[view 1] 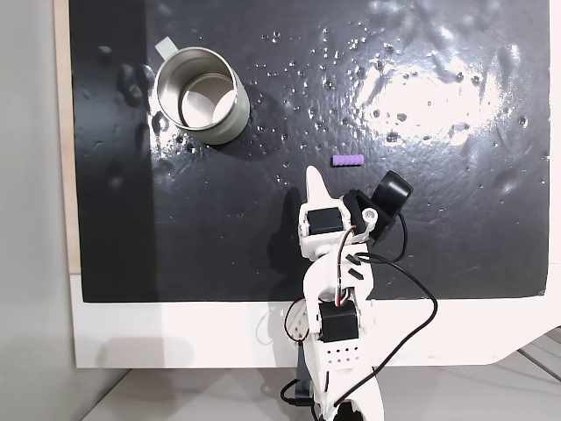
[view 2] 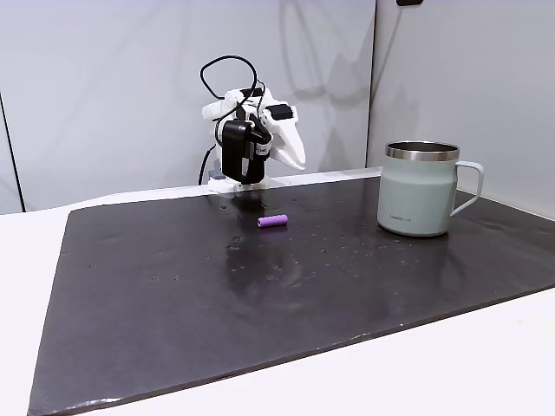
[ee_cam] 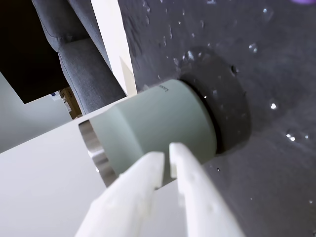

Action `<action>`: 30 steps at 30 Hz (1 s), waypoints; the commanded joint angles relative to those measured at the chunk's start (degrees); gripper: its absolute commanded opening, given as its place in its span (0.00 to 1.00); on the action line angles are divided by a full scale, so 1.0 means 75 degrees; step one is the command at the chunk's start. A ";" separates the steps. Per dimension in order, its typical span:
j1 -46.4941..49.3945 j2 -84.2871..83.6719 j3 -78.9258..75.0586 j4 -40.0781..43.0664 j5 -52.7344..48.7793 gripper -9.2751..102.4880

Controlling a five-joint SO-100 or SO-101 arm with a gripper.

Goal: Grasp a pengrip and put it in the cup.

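Black matting covers the white table, beaded with droplets. Over its near edge the gripper hangs with fingers nearly touching, holding nothing. Just beyond its tip lies the pengrip; the cup stands upright well off to one side.

- A black mat, glossy and speckled with droplets, lies on the white tabletop.
- A grey upholstered seat, possibly a sofa, in the wrist view.
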 commanded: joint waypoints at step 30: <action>0.1055 -0.8602 -0.9668 0.5074 -0.0551 0.22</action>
